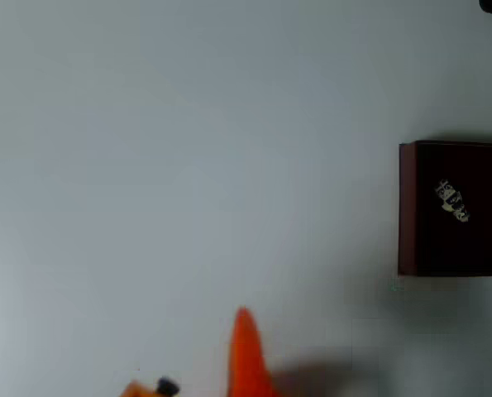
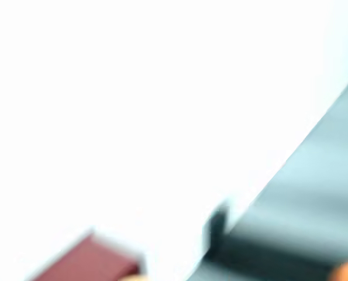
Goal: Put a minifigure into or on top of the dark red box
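While minifigure point(image 1: 452, 201) inside dark red box point(image 1: 408, 207) — orange jaws point(image 1: 246, 351) apart, grip state indiscernible.

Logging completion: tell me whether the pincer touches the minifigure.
Apart. Overhead view: the pincer sits at the bottom edge, bare table between it and the minifigure in the dark red box.

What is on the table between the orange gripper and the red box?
Nothing. In the overhead view the white table is bare between the gripper and the dark red box. The minifigure already lies inside the box.
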Action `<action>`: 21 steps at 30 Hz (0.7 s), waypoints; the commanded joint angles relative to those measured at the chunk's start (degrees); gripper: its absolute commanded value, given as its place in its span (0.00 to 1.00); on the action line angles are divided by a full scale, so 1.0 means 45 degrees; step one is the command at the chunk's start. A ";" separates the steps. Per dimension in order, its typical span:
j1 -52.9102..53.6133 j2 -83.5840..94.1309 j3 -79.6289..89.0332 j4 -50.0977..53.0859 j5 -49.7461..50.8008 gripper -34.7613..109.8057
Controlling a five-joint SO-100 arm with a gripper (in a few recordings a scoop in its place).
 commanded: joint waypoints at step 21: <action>-0.8379 0.4746 0.9941 -0.2793 -0.1758 0.26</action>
